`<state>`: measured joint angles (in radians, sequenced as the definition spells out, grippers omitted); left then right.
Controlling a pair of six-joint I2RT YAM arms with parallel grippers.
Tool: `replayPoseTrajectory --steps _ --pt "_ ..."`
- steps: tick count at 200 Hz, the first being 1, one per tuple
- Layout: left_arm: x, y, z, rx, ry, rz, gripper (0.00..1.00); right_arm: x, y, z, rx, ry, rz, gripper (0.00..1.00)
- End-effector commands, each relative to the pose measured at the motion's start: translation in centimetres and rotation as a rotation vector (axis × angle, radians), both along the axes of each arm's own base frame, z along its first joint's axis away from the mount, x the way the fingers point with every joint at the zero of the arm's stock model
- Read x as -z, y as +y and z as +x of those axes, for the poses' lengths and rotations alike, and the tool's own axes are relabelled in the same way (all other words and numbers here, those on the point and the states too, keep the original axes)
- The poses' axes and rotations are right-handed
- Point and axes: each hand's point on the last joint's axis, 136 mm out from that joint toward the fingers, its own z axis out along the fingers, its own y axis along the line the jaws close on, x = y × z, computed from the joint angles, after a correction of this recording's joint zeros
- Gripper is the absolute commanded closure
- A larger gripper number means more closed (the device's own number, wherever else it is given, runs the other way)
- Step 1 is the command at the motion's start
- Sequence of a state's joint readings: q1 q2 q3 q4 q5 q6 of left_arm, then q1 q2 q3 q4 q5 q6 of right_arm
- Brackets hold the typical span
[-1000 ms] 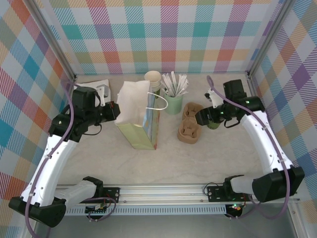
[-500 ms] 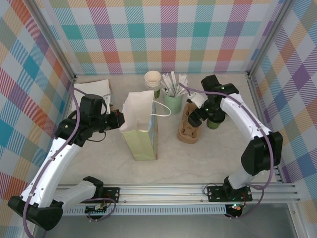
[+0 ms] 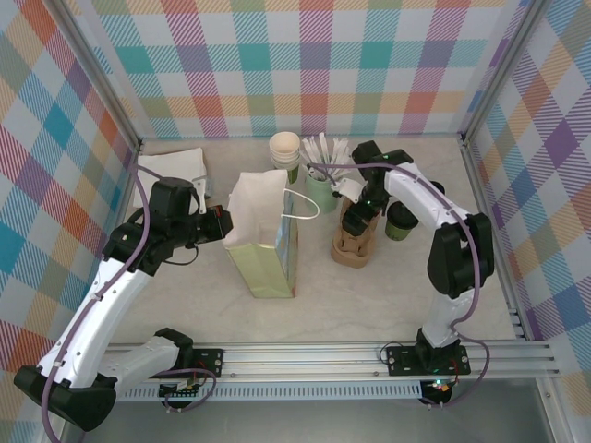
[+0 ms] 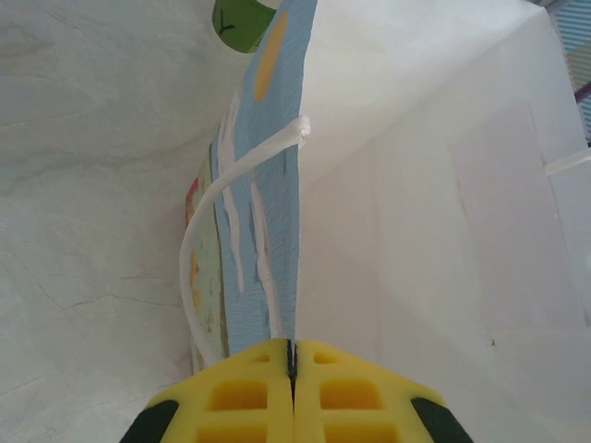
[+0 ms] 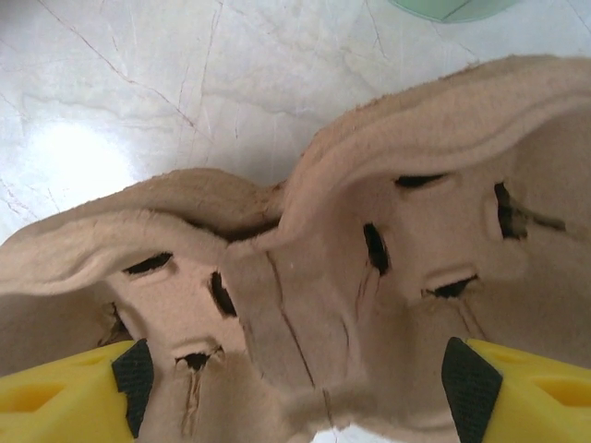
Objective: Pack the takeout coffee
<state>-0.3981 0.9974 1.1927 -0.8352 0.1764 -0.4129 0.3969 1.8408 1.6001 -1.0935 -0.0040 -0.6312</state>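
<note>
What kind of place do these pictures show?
Probably a robot test cell staged as a coffee takeout counter: a paper bag, a pulp cup carrier and a cup of stirrers stand between plaid walls.

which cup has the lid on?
The olive-green cup right of the pulp carrier: black lid on top. The stacked cups at the back are open, the mint-green cup holds white stirrers.

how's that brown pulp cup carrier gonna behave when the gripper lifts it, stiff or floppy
Probably light: the cup carrier is thin moulded pulp and its wells look empty. Likely fairly stiff but crushable, since cracks and slits show in the walls that the right gripper straddles. Its rough matte surface should not slip much.
</note>
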Motion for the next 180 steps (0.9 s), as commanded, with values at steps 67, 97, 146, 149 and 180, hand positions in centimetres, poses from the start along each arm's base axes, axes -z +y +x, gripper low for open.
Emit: replayPoseTrajectory --steps 67,97,146,149,180 --pt "-0.4 -0.4 0.2 -0.003 -0.018 -0.018 1.00 2.1 0.4 -0.4 -0.040 0.063 -0.033 0.31" --pt "-0.4 -0.4 0.3 -0.006 -0.016 -0.019 1.00 2.0 0.4 -0.6 -0.040 0.066 -0.029 0.38" --pt "-0.3 -0.3 0.2 -0.007 -0.013 -0.014 1.00 1.4 0.4 -0.7 -0.035 0.065 -0.025 0.52" --pt "-0.2 -0.3 0.2 -0.009 -0.012 -0.014 1.00 1.4 0.4 -0.7 -0.035 0.064 -0.024 0.53" --pt "-0.1 -0.3 0.3 -0.008 -0.010 -0.013 1.00 1.0 0.3 -0.9 -0.036 0.060 -0.021 0.60"
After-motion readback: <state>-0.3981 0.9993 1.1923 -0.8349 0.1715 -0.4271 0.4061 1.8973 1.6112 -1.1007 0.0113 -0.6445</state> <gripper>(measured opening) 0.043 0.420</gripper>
